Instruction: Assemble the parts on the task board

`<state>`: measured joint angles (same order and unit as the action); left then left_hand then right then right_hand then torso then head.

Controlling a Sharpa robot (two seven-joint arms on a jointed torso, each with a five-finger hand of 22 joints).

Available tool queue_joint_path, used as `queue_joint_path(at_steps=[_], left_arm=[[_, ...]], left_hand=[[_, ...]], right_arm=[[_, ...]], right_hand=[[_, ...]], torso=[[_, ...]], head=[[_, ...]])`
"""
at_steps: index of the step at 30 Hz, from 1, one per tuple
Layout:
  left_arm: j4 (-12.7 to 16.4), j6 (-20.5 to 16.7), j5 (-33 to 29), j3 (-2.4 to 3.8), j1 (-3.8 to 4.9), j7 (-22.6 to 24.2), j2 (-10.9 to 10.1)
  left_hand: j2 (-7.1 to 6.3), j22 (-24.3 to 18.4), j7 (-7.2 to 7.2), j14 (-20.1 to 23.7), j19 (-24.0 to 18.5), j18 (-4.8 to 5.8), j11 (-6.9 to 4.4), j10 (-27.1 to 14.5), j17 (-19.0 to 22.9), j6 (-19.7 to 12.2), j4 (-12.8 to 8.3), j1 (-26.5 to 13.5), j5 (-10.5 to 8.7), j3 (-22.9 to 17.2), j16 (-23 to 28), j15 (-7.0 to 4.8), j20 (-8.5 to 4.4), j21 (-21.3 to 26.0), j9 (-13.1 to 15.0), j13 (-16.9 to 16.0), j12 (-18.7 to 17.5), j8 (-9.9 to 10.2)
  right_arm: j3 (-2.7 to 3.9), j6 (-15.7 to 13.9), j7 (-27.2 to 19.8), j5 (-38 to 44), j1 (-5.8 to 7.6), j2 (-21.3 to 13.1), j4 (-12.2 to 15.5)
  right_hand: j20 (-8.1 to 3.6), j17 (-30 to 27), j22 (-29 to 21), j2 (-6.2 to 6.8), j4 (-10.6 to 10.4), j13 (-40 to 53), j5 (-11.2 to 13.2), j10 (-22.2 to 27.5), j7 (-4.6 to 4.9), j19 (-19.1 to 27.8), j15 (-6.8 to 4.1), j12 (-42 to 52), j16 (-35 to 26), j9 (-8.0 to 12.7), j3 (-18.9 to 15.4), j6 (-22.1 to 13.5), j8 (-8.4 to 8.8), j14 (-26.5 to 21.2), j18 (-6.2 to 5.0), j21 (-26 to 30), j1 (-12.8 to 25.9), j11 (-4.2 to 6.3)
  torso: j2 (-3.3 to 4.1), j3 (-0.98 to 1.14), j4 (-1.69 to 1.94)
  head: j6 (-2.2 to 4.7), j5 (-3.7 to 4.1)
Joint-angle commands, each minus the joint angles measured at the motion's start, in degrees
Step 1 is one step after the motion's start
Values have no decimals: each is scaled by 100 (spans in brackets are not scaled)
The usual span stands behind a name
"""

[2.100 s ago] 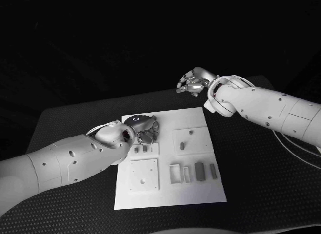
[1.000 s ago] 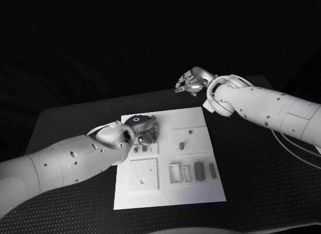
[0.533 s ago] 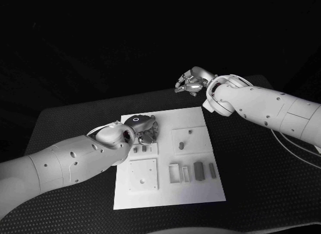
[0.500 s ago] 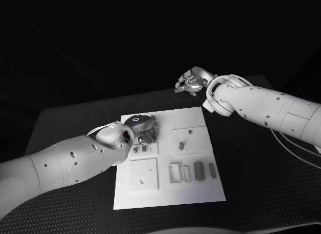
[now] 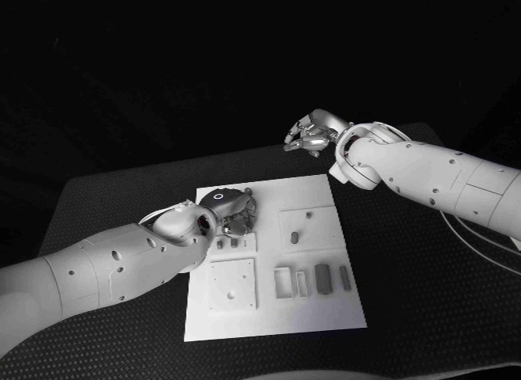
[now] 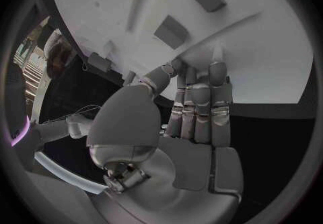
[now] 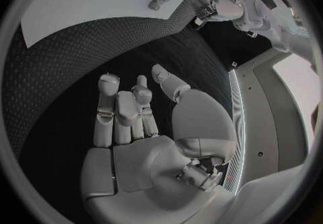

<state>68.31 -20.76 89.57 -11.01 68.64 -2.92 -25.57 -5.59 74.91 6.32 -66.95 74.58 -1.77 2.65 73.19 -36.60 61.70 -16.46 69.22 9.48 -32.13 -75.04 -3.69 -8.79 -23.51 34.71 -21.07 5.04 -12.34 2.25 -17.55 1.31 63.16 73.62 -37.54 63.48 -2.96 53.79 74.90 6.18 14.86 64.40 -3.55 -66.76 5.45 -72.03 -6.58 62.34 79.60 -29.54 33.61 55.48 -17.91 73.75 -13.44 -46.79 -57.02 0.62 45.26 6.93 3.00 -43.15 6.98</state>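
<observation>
Left hand (image 5: pixel 231 212): silver, fingers bent and together, holding nothing, tips over board's far left corner.
Right hand (image 5: pixel 312 131): released, raised beyond board.
Task board (image 5: pixel 329 305): flat white plate, mid-desk.
Parts (image 5: pixel 324 277): small grey blocks on board.
Desk (image 5: pixel 431 269): black, dimpled.

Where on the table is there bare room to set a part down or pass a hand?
Bare table right of the task board, below the right hand. The board's near strip is bare. Crowded at its far left corner, under the left hand.

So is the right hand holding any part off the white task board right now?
No: in the right wrist view the silver right hand hangs over the black table with its fingers apart and nothing in them.
</observation>
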Motion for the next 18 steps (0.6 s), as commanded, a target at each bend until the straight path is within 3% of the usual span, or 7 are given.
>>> queue_joint_path(at_steps=[1, 8, 9, 10, 14, 18], left_arm=[[51, -229, -62, -1, -8, 134, -64], [204, -300, -137, 50, -7, 180, -205], [232, -302, -147, 75, -6, 181, -228], [262, -287, -166, 152, -6, 184, -250], [431, -259, -245, 272, -3, 205, -389], [629, -202, -298, 341, 1, 219, -593]], left_hand=[[40, 123, -5, -50, 38, -415, -9, 58, 11, 37, 1, 8, 30, -41, -28, -16, -28, -24, 4, -17, 32, -27], [36, 121, -11, -73, 60, -410, -19, 80, 24, 53, 2, 31, 33, -65, -28, -26, -40, -30, 5, -29, 27, -39], [35, 121, -11, -74, 62, -409, -19, 81, 25, 54, 2, 32, 33, -66, -28, -26, -41, -30, 5, -29, 26, -40], [34, 121, -11, -76, 64, -409, -19, 81, 26, 54, 2, 32, 33, -67, -27, -27, -42, -30, 4, -30, 25, -40], [34, 120, -12, -80, 68, -407, -21, 86, 30, 56, 4, 34, 33, -71, -26, -28, -44, -31, 4, -32, 23, -42], [32, 119, -9, -85, 73, -401, -19, 81, 38, 51, 12, 20, 29, -71, -23, -28, -45, -30, 2, -34, 12, -41]], right_arm=[[3, 53, -48, 1, -2, 2, 0], [3, 57, -48, 1, -2, 1, -12], [3, 57, -48, 1, -2, -1, -11], [3, 57, -49, 1, -3, 0, -13], [3, 58, -45, 1, -4, -18, -10], [3, 62, -47, 1, -8, -22, -7]], right_hand=[[-26, 9, 112, -18, -3, -7, 19, -5, 39, -6, -28, 6, -35, -9, -1, 9, 23, -2, -156, 31, 50, 4], [-26, 9, 112, -19, -3, -7, 19, -6, 39, -6, -28, 6, -35, -9, -1, 9, 23, -2, -156, 31, 51, 4], [-26, 9, 112, -19, -3, -7, 18, -6, 39, -6, -28, 6, -35, -10, -1, 9, 23, -2, -156, 31, 51, 4], [-26, 9, 112, -19, -3, -7, 18, -6, 38, -6, -28, 6, -35, -10, -1, 10, 23, -2, -156, 31, 51, 4], [-26, 9, 113, -19, -3, -7, 18, -6, 38, -6, -28, 7, -36, -10, -1, 10, 23, -2, -156, 31, 51, 4], [-26, 9, 112, -20, -3, -7, 18, -6, 38, -6, -28, 7, -36, -11, -1, 10, 23, -2, -156, 32, 52, 5]], torso=[[-3, -4, 118], [-4, -4, 122], [-6, -6, 123], [-8, -8, 123], [-9, -11, 129], [-12, -16, 138]], head=[[4, 6], [15, 9], [20, 3], [23, 0], [29, -8], [33, -11]])
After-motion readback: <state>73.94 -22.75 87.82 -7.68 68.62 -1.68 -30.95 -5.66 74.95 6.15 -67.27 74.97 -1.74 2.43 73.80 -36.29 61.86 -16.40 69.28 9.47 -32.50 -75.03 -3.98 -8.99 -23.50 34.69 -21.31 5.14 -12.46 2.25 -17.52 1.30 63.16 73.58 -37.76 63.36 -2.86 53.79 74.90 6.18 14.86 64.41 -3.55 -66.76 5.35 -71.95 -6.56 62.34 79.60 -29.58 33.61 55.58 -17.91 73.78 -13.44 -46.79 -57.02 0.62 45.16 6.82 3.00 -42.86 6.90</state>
